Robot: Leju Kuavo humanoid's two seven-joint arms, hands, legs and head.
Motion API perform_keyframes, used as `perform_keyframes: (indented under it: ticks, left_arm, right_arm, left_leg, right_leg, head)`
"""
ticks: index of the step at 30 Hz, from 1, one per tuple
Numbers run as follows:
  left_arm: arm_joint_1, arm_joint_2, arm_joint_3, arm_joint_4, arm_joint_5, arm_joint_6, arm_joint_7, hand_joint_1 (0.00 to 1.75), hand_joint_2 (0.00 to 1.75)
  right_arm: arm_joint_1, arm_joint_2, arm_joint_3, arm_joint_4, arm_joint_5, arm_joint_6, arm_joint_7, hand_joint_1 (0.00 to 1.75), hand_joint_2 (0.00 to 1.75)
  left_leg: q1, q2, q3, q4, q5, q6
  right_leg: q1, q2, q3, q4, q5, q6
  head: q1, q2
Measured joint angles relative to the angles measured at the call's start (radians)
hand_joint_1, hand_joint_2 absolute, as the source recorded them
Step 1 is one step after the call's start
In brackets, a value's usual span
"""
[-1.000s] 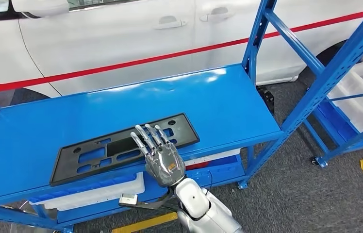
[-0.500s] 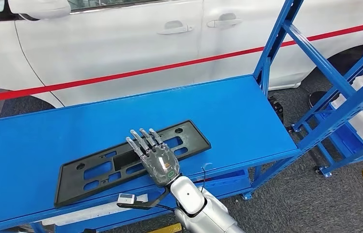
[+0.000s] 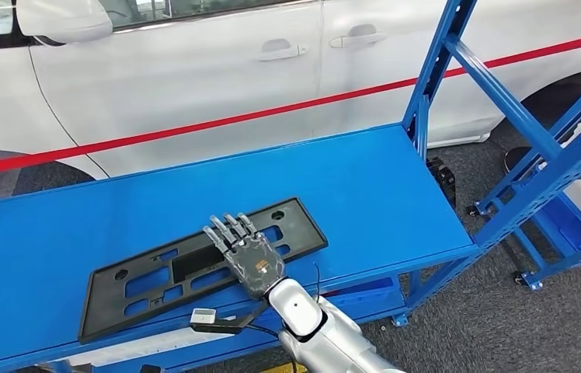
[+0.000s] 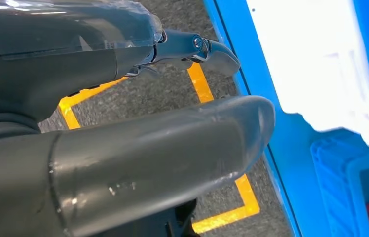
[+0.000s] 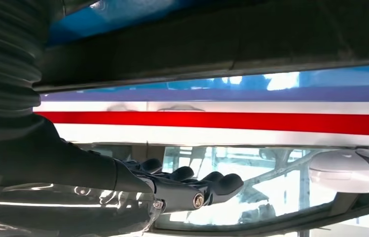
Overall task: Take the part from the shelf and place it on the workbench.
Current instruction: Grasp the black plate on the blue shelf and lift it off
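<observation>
A flat black plastic part [image 3: 206, 266] with several cut-out slots lies on the blue workbench [image 3: 365, 186], in the lower left of the head view, its long side running at a slant from lower left up to the right. The right hand [image 3: 245, 253] comes in from the bottom centre of the frame on its silver arm [image 3: 314, 338] and lies over the middle of the part, back upward, fingers [image 3: 224, 232] stretched out flat and a little apart, gripping nothing; whether the palm actually presses on the part or floats just over it I cannot tell. In the right wrist view the same dark fingers [image 5: 207, 183] reach out straight beside each other, with the dark part [image 5: 212, 44] close by. The left hand [image 4: 123, 123] shows in its own wrist view with the thick thumb [image 4: 163, 148] and a dark finger [image 4: 197, 49] apart and nothing between them, over grey floor [image 4: 182, 94] with yellow tape lines [image 4: 222, 217]. Behind the workbench, across the top of the head view, stands a white car [image 3: 194, 78] with a red stripe [image 3: 272, 113] along its doors. At the right edge stands a blue shelf frame [image 3: 544, 148].
</observation>
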Motion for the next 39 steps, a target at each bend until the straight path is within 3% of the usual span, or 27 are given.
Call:
perform_keyframes:
  ticks: [2,3,4,6,8,11,13,16,17,18,19,20,21,23,26,28,29,31,33,34,35,37,39]
  left_arm:
    - [0.002,0.0,0.0,0.0,-0.002,0.0,0.002,0.0,0.0]
    - [0.003,0.0,0.0,0.0,-0.004,-0.001,0.005,0.0,0.0]
    - [0.002,0.001,0.0,0.0,-0.007,-0.001,0.008,0.0,0.0]
    - [-0.002,0.002,0.0,0.0,-0.014,0.0,0.014,0.0,0.0]
    - [-0.009,0.003,0.0,0.0,-0.019,0.0,0.017,0.0,0.0]
    - [-0.013,0.002,0.0,0.0,-0.025,0.003,0.018,0.0,0.0]
    - [-0.012,0.001,0.0,0.0,-0.026,0.005,0.018,0.0,0.0]
    - [-0.014,0.001,0.0,0.0,-0.027,0.009,0.017,0.0,0.0]
    - [-0.013,0.001,0.0,0.0,-0.027,0.01,0.017,0.0,0.0]
    - [-0.012,0.0,0.0,0.0,-0.027,0.01,0.017,0.0,0.0]
    - [-0.011,0.0,0.0,0.0,-0.026,0.01,0.017,0.0,0.0]
    - [-0.011,0.0,0.0,0.0,-0.026,0.01,0.017,0.0,0.0]
    - [-0.011,0.0,0.0,0.0,-0.025,0.011,0.016,0.0,0.0]
    - [-0.01,-0.002,0.0,0.0,-0.024,0.012,0.016,0.0,0.0]
    - [-0.005,-0.002,0.001,0.0,-0.017,0.017,0.016,0.0,0.0]
    - [-0.001,-0.002,0.005,0.0,-0.009,0.022,0.013,0.0,0.0]
    - [0.001,-0.002,0.008,0.0,-0.003,0.023,0.01,0.0,0.0]
    - [0.008,-0.002,0.019,0.0,0.009,0.023,-0.001,0.0,0.0]
    - [0.018,-0.002,0.03,0.0,0.021,0.022,-0.012,0.0,0.0]
    - [0.021,-0.001,0.035,0.0,0.026,0.021,-0.015,0.0,0.0]
    - [0.024,-0.001,0.04,0.001,0.029,0.021,-0.015,0.0,0.0]
    - [0.026,0.0,0.049,0.001,0.032,0.021,-0.012,0.0,0.0]
    - [0.028,0.001,0.054,0.001,0.033,0.021,-0.01,0.0,0.0]
  right_arm:
    - [-0.001,0.001,0.0,0.005,-0.001,0.013,0.004,1.31,1.75]
    - [-0.003,0.002,0.0,0.009,-0.005,0.032,0.01,1.75,1.75]
    - [-0.009,0.004,0.0,0.015,-0.01,0.06,0.018,1.75,1.75]
    - [-0.032,0.012,-0.004,0.031,-0.022,0.123,0.036,1.75,1.75]
    - [-0.057,0.02,-0.015,0.048,-0.031,0.156,0.045,1.75,1.75]
    - [-0.07,0.024,-0.034,0.067,-0.048,0.16,0.038,1.75,1.75]
    - [-0.076,0.024,-0.045,0.075,-0.058,0.158,0.027,1.75,1.75]
    - [-0.089,0.023,-0.062,0.086,-0.069,0.153,0.015,1.75,1.75]
    - [-0.09,0.022,-0.066,0.09,-0.071,0.152,0.013,1.75,1.75]
    - [-0.089,0.022,-0.069,0.092,-0.071,0.15,0.012,1.75,1.75]
    - [-0.088,0.021,-0.07,0.094,-0.072,0.148,0.011,1.75,1.75]
    - [-0.088,0.021,-0.072,0.096,-0.072,0.145,0.01,1.75,1.75]
    - [-0.088,0.021,-0.075,0.096,-0.074,0.142,0.009,1.75,1.75]
    - [-0.087,0.02,-0.084,0.096,-0.082,0.133,0.004,1.75,1.75]
    - [-0.075,0.019,-0.1,0.085,-0.123,0.106,-0.024,1.75,1.75]
    - [-0.053,0.019,-0.115,0.052,-0.192,0.09,-0.066,1.75,1.75]
    - [-0.036,0.019,-0.123,0.02,-0.248,0.086,-0.097,1.75,1.75]
    - [0.009,0.019,-0.137,-0.085,-0.411,0.089,-0.17,1.75,1.75]
    - [0.058,0.017,-0.145,-0.241,-0.639,0.105,-0.239,1.75,1.75]
    - [0.079,0.015,-0.149,-0.331,-0.764,0.113,-0.27,1.75,1.75]
    - [0.096,0.011,-0.153,-0.417,-0.873,0.12,-0.293,1.75,1.75]
    - [0.119,0.004,-0.164,-0.579,-1.023,0.131,-0.316,1.75,1.75]
    - [0.133,-0.002,-0.172,-0.706,-1.071,0.139,-0.317,1.75,1.75]
  left_leg:
    - [0.002,0.0,-0.052,0.118,-0.047,-0.007]
    - [0.003,0.0,-0.057,0.132,-0.043,-0.01]
    - [0.004,0.0,-0.043,0.106,-0.02,-0.01]
    - [0.006,0.001,0.027,-0.03,0.044,-0.008]
    - [0.004,0.0,0.078,-0.131,0.074,0.003]
    - [0.0,-0.001,0.084,-0.15,0.079,0.025]
    - [0.003,0.001,0.085,-0.158,0.087,0.039]
    - [0.004,0.004,0.081,-0.162,0.093,0.05]
    - [0.003,0.004,0.079,-0.161,0.093,0.051]
    - [0.003,0.004,0.079,-0.161,0.093,0.051]
    - [0.003,0.003,0.079,-0.161,0.093,0.051]
    - [0.003,0.002,0.08,-0.16,0.092,0.05]
    - [0.003,0.0,0.081,-0.16,0.091,0.049]
    - [-0.001,-0.002,0.08,-0.155,0.088,0.041]
    - [-0.004,-0.003,0.078,-0.156,0.088,0.023]
    - [-0.001,-0.001,0.071,-0.137,0.071,0.013]
    - [0.0,-0.001,0.056,-0.102,0.047,0.008]
    - [0.002,0.0,-0.001,0.024,-0.02,0.001]
    - [0.004,0.001,-0.049,0.123,-0.048,-0.003]
    - [0.004,0.001,-0.05,0.121,-0.033,-0.003]
    - [0.005,0.001,-0.032,0.079,-0.001,-0.003]
    - [0.005,0.001,0.032,-0.055,0.061,0.001]
    - [0.001,0.0,0.068,-0.13,0.078,0.009]
  right_leg:
    - [0.001,-0.002,0.0,0.001,-0.001,-0.001]
    - [0.001,-0.002,0.0,0.002,-0.001,-0.001]
    - [0.001,-0.001,0.001,0.003,-0.001,0.0]
    - [0.0,0.002,0.001,0.01,-0.004,0.004]
    - [0.003,0.004,-0.001,0.016,-0.007,0.014]
    - [0.005,0.005,-0.002,0.013,-0.004,0.031]
    - [0.003,0.004,-0.013,0.037,-0.022,0.04]
    - [0.0,0.002,-0.091,0.207,-0.115,0.049]
    - [0.0,0.002,-0.119,0.265,-0.136,0.05]
    - [0.0,0.002,-0.131,0.291,-0.138,0.05]
    - [0.0,0.002,-0.124,0.276,-0.12,0.049]
    - [0.0,0.002,-0.099,0.228,-0.088,0.046]
    - [0.0,0.002,-0.065,0.16,-0.054,0.04]
    - [0.004,0.002,-0.01,0.046,-0.016,0.03]
    - [0.008,0.004,0.001,0.013,-0.012,0.021]
    - [0.003,0.003,0.006,0.004,-0.007,0.011]
    - [0.001,0.003,0.008,0.0,-0.005,0.006]
    - [0.002,0.001,0.01,-0.001,-0.006,0.0]
    - [0.004,0.001,0.009,0.002,-0.009,-0.002]
    - [0.004,0.001,0.009,0.004,-0.012,-0.002]
    - [0.004,0.001,0.01,0.008,-0.015,0.0]
    - [0.005,0.001,0.01,0.017,-0.023,0.008]
    - [0.008,0.003,0.008,0.023,-0.027,0.017]
  head:
    - [0.0,0.0]
    - [0.0,0.0]
    - [0.0,0.0]
    - [0.0,0.0]
    - [0.001,0.0]
    - [0.004,0.0]
    - [0.006,0.0]
    - [0.009,0.0]
    - [0.01,0.0]
    - [0.01,0.0]
    - [0.01,0.0]
    - [0.01,0.0]
    - [0.01,0.0]
    - [0.01,0.0]
    - [0.01,0.0]
    - [0.009,0.0]
    - [0.008,0.0]
    - [0.005,0.0]
    - [0.005,0.0]
    - [0.005,0.0]
    - [0.005,0.0]
    - [0.005,0.0]
    - [0.006,0.0]
